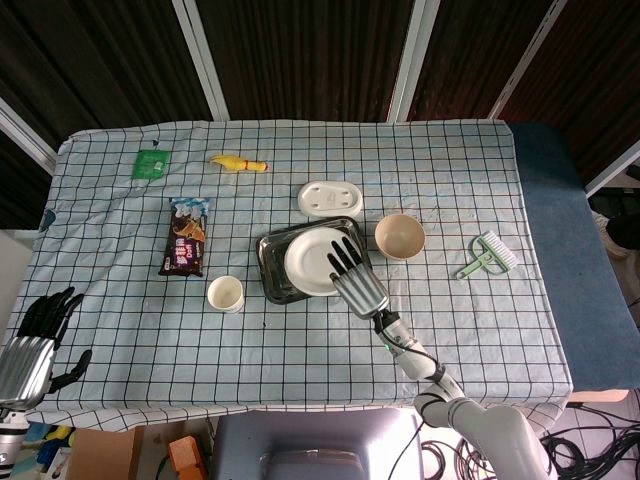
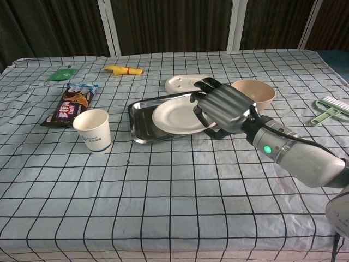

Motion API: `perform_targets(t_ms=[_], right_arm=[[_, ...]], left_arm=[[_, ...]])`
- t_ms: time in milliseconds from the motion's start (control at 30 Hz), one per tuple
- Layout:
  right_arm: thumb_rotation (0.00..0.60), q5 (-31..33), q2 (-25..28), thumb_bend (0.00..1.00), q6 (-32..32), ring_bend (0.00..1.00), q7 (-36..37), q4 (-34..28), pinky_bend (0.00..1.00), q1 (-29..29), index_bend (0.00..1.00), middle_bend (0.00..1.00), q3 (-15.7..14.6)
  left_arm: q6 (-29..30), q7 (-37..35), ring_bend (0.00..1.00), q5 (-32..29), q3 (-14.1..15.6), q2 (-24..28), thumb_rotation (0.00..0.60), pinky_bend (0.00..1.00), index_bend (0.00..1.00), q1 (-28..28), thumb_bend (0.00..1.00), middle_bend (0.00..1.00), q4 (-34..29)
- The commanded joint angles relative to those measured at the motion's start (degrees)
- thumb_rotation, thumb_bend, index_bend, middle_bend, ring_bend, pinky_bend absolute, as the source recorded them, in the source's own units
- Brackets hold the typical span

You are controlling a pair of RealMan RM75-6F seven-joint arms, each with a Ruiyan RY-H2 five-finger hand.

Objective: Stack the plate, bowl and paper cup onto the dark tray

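Note:
The dark metal tray (image 1: 272, 280) (image 2: 136, 117) lies flat at mid-table with the white plate (image 1: 310, 262) (image 2: 174, 115) inside it. My right hand (image 1: 356, 282) (image 2: 223, 106) lies over the plate's right rim, fingers spread and stretched across it, thumb low beside the tray's edge; it holds nothing. The beige bowl (image 1: 400, 236) (image 2: 253, 91) stands just right of the tray. The paper cup (image 1: 226, 293) (image 2: 92, 130) stands upright left of the tray. My left hand (image 1: 35, 340) hangs off the table's near left corner, empty, fingers apart.
A white oval dish (image 1: 330, 198) (image 2: 182, 82) sits behind the tray. A snack packet (image 1: 186, 235), a green packet (image 1: 151, 162) and a yellow toy (image 1: 238, 162) lie at the back left. A green brush (image 1: 487, 253) (image 2: 330, 109) lies at the right.

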Motion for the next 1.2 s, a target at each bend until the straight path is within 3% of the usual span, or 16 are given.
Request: perform_targets(t_ms=[33,300,600,900,1200], right_arm=[[0.600,1.0,0.6,0.36,-1.3,0.00,-1.3,-0.8,0.01,0.3,0.42,0.18,0.5],[0.600,2.7,1.3,0.31,-2.9,0.00,-3.8,-1.9,0.00,0.9,0.37,0.15,1.4],[0.600,5.9,1.2,0.24,-4.9,0.00,-5.8,-4.9,0.00,2.2,0.17,0.11,3.8],[0.600,6.2,7.0,0.21,-3.2,0.00,-6.3,-16.2,0.00,-0.4,0.12,0.09,2.6],[0.600,12.3,15.3,0.06,-9.0,0.00,-9.6,-31.5,0.00,-1.6,0.06,0.03,4.6]], left_arm=[[0.0,0.0,0.00,0.0,0.0,0.0,0.600,0.02,0.00,0.0,0.35,0.00,0.0],[-0.1,0.1,0.00,0.0,0.0,-0.1,0.600,0.02,0.00,-0.1,0.35,0.00,0.0],[-0.1,0.1,0.00,0.3,0.1,0.0,0.600,0.02,0.00,-0.1,0.36,0.00,0.0],[0.0,0.0,0.00,0.7,0.2,-0.1,0.600,0.02,0.00,-0.1,0.36,0.00,0.1],[1.3,-1.0,0.00,3.0,0.3,-0.9,0.600,0.02,0.00,-0.6,0.36,0.00,1.1]])
